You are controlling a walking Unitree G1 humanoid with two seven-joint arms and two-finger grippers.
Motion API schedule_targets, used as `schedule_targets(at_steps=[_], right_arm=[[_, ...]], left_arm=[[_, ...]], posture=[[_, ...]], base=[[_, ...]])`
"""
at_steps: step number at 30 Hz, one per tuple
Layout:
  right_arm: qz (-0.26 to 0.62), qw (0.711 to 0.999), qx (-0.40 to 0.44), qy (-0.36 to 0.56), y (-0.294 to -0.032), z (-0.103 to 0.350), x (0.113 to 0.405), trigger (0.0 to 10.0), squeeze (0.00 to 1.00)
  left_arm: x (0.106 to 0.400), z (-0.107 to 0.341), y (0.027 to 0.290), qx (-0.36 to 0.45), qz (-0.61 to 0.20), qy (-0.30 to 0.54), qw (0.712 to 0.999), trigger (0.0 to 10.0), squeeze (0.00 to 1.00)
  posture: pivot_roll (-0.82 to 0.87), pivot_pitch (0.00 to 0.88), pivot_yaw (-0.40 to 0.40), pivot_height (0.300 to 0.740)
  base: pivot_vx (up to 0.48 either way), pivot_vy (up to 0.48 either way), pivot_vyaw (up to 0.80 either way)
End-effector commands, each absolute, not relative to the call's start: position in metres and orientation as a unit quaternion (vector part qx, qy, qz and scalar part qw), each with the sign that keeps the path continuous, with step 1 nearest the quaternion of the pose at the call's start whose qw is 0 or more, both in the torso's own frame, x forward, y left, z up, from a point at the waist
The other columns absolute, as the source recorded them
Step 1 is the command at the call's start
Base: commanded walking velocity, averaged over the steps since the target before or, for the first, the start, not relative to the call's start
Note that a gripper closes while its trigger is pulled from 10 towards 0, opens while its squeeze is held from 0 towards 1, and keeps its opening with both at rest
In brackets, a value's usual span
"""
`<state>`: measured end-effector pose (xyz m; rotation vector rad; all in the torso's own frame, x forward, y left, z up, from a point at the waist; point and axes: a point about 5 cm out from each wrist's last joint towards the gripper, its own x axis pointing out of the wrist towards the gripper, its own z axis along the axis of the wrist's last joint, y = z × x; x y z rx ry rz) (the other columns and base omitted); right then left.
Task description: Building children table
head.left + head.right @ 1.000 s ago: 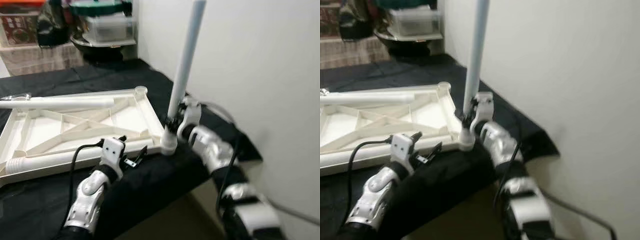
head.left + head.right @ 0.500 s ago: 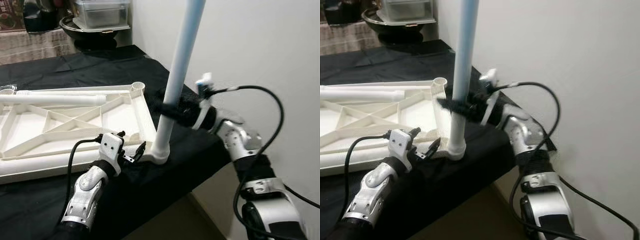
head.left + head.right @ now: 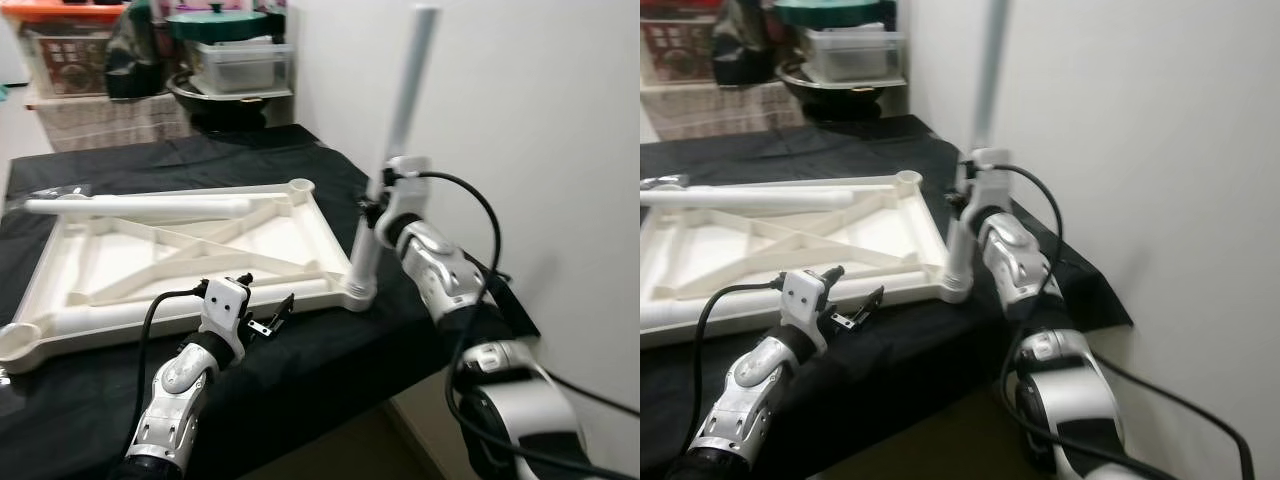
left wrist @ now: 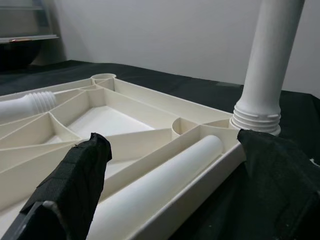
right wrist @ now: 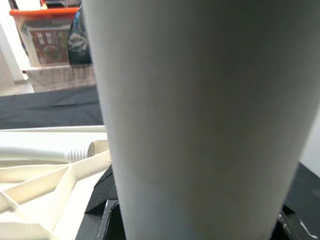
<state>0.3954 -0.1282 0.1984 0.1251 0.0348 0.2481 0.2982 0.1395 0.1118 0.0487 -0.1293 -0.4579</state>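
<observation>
**White plastic tabletop, upside down, one leg standing**

The white plastic ribbed tabletop (image 3: 180,250) lies underside-up on the black cloth-covered surface (image 3: 330,180) beside a pale wall (image 3: 540,130). A long white plastic tube leg (image 3: 395,150) stands upright in the near right corner socket; the right gripper (image 3: 375,212) is clamped around its lower part. Three more white tube legs (image 3: 140,207) lie across the frame. The left gripper (image 3: 262,310) hovers at the near edge, its fingers (image 4: 75,175) spread apart, holding nothing.

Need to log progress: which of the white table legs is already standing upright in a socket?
The leg at the tabletop's near right corner, held by the right gripper. The other three lie flat on the tabletop.
</observation>
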Motion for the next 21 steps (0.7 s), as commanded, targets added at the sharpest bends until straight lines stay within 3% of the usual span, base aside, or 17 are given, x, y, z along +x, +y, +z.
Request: schedule_targets(at_steps=[1,2,4,5,6,7,8,13,15,17,19,20,21], right_arm=[[0.178,0.977,0.088,0.073,-0.118,0.166,0.384,10.0,0.00],[0.225,0.967,0.108,0.040,-0.111,0.176,0.381,10.0,0.54],[0.247,0.961,0.121,0.020,-0.108,0.182,0.380,10.0,0.54],[0.285,0.948,0.139,0.008,-0.105,0.190,0.378,10.0,1.00],[0.285,0.948,0.139,0.008,-0.105,0.190,0.378,10.0,1.00],[0.335,0.932,0.141,-0.007,-0.101,0.201,0.376,10.0,0.00],[0.361,0.922,0.139,-0.016,-0.097,0.207,0.376,10.0,0.00],[0.562,0.819,0.090,-0.068,-0.102,0.237,0.351,10.0,0.00],[0.562,0.819,0.090,-0.068,-0.102,0.237,0.351,10.0,0.00],[0.626,0.775,0.057,-0.060,-0.103,0.236,0.341,10.0,0.00],[0.645,0.760,0.051,-0.055,-0.102,0.235,0.337,10.0,0.00],[0.651,0.755,0.053,-0.048,-0.100,0.232,0.336,8.3,0.00],[0.651,0.755,0.053,-0.048,-0.100,0.232,0.336,8.3,0.00]], left_arm=[[0.298,0.110,0.136,0.025,-0.237,-0.057,0.970,10.0,0.00],[0.298,0.109,0.135,0.026,-0.239,-0.056,0.969,10.0,0.00],[0.298,0.109,0.135,0.027,-0.241,-0.055,0.969,10.0,0.00],[0.299,0.109,0.135,0.027,-0.242,-0.055,0.968,10.0,0.00],[0.299,0.109,0.135,0.027,-0.242,-0.055,0.968,10.0,0.00],[0.300,0.110,0.135,0.027,-0.242,-0.057,0.968,10.0,0.00],[0.301,0.111,0.135,0.027,-0.242,-0.057,0.968,10.0,0.00],[0.302,0.111,0.136,0.027,-0.240,-0.059,0.969,10.0,0.00],[0.302,0.111,0.136,0.027,-0.240,-0.059,0.969,10.0,0.00],[0.301,0.111,0.136,0.027,-0.239,-0.059,0.969,10.0,0.00],[0.301,0.111,0.136,0.027,-0.238,-0.059,0.969,10.0,0.00],[0.301,0.111,0.136,0.027,-0.236,-0.060,0.970,10.0,0.00],[0.301,0.111,0.136,0.027,-0.236,-0.060,0.970,10.0,0.00]], posture=[[0.01,0.000,-0.091,0.740],[0.01,0.000,-0.088,0.740],[0.01,0.000,-0.088,0.740],[0.01,0.000,-0.087,0.740],[0.01,0.000,-0.087,0.740],[0.01,0.000,-0.088,0.740],[0.01,0.000,-0.088,0.740],[0.02,0.000,-0.098,0.740],[0.02,0.000,-0.098,0.740],[0.02,0.000,-0.108,0.740],[0.02,0.000,-0.108,0.740],[0.03,0.000,-0.116,0.740],[0.03,0.000,-0.116,0.740]], base=[[0.000,0.000,0.00],[0.000,0.000,0.00],[0.000,0.000,0.00],[0.000,0.000,0.00],[0.000,0.000,0.00],[0.000,0.000,0.00],[0.000,0.000,0.00],[0.000,0.000,0.00],[0.000,0.000,0.00],[0.000,0.000,0.00],[0.000,0.000,0.00],[0.000,0.000,0.00],[0.000,0.000,0.00]])
